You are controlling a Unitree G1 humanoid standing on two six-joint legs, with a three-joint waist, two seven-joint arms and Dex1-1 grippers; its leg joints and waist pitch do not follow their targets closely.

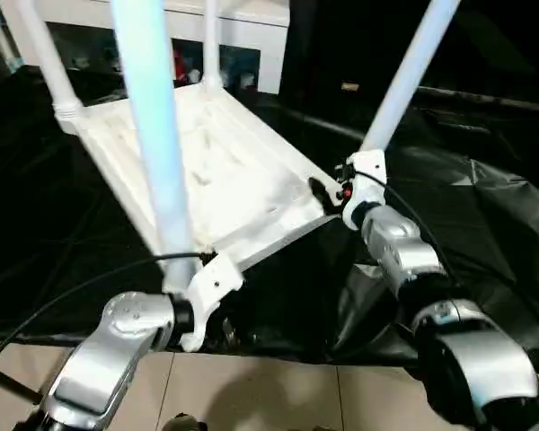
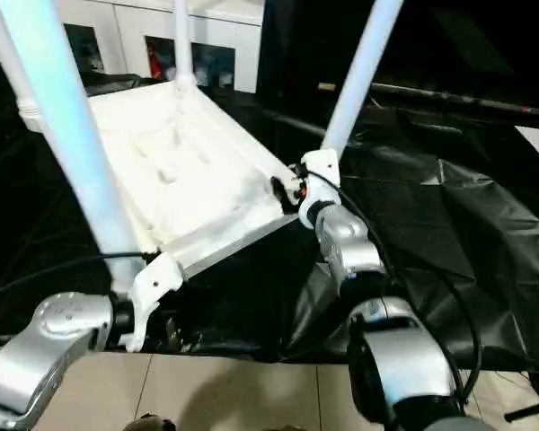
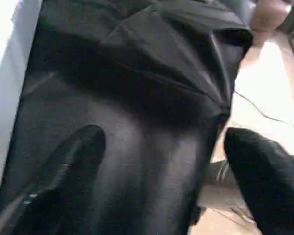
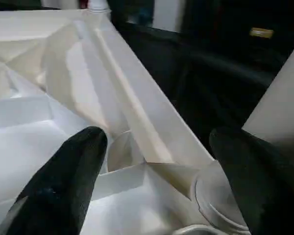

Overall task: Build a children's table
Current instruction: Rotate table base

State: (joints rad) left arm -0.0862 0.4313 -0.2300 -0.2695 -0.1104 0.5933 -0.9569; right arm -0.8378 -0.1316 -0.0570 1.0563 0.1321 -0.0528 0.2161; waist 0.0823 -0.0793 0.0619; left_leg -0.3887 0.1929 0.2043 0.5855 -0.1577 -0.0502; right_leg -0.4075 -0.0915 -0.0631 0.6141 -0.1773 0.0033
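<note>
The white tabletop lies upside down and tilted on a black sheet, underside ribs showing. Its legs stand up from the corner sockets: a near-left leg, a far-left leg, a far leg and a near-right leg. My left gripper is open over the black sheet beside the near-left leg's base, nothing between its fingers. My right gripper is open at the near-right corner socket, its fingers straddling the rim there.
A black sheet covers the work surface, creased and bunched on the right. Behind stands a white glass-fronted cabinet. Beige floor tiles show at the near edge. Black cables run along both silver forearms.
</note>
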